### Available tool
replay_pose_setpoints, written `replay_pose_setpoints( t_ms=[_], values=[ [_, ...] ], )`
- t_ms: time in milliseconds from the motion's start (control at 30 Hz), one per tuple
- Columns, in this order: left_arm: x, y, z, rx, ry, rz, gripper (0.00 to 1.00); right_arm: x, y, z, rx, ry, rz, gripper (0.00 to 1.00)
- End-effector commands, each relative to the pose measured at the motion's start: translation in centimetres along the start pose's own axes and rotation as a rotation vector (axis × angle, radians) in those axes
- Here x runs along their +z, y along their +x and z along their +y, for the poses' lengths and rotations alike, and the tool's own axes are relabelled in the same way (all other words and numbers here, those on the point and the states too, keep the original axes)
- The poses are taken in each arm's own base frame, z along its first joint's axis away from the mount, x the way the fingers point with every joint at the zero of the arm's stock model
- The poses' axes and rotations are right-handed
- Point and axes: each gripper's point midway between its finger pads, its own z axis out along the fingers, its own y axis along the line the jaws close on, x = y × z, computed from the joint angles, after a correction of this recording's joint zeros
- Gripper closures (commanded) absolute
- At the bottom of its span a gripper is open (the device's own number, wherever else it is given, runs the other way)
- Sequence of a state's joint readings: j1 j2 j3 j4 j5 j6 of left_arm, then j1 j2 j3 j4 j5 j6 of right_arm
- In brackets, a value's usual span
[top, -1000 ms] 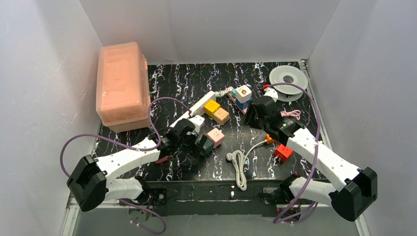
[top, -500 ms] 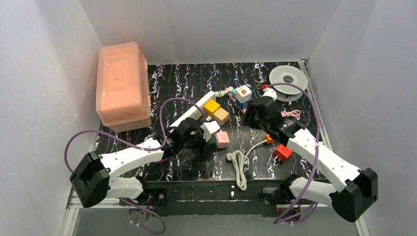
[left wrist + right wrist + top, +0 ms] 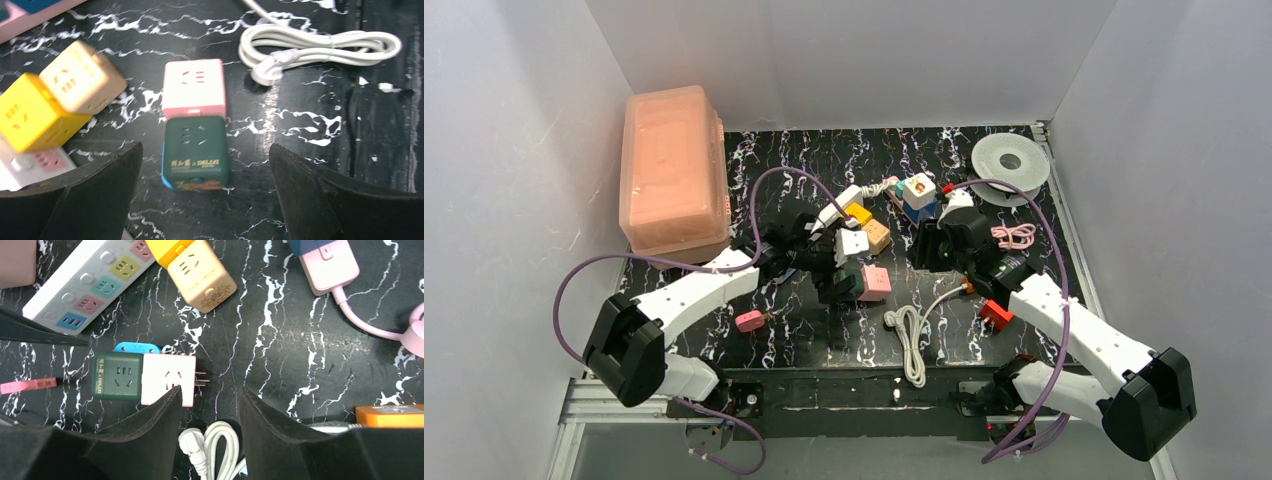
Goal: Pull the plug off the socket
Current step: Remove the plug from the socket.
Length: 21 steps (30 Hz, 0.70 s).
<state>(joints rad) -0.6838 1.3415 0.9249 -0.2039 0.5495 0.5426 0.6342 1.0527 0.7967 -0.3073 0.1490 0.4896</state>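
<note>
Wide open and empty, the left hand point(image 3: 205, 149) is held over the green cube point(image 3: 195, 152), likely for a grasp. That cube is joined to a pink cube point(image 3: 194, 89), pins point(image 3: 202, 379) bare, near the socket point(image 3: 85, 285), which is laid flat on the tabletop point(image 3: 280, 340). The right hand point(image 3: 210, 390) is held half spread, empty, right of the socket.
</note>
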Motion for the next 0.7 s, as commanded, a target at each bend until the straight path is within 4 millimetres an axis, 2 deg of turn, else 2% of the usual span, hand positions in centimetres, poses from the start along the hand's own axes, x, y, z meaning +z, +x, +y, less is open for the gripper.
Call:
replay_pose_setpoints(
  t_ms=[0, 133, 233, 333, 433, 667],
  values=[
    [0.3, -1.1, -2.5, 0.024, 0.183, -0.024, 0.02, -0.5, -2.2, 1.8, -0.041, -0.097, -0.076, 0.46],
    [1.0, -0.7, -2.2, -0.003, 0.185, 0.007, 0.02, -0.5, -2.0, 1.6, -0.052, -0.087, -0.068, 0.42],
    [1.6, 0.4, -1.7, -0.021, 0.161, 0.054, 0.02, -0.6, -2.0, 1.5, -0.059, -0.087, -0.071, 0.37],
    [2.1, 1.9, -0.7, -0.025, 0.117, 0.112, 0.02, -0.6, -1.9, 1.6, -0.073, -0.099, -0.077, 0.35],
    [2.6, 2.4, 0.5, -0.018, 0.057, 0.127, 0.02, -0.7, -1.9, 1.9, -0.098, -0.128, -0.094, 0.33],
    [3.6, 3.2, 0.5, -0.026, 0.080, 0.143, 0.02, -1.6, -1.5, 3.1, -0.179, -0.245, -0.148, 0.33]
  ],
)
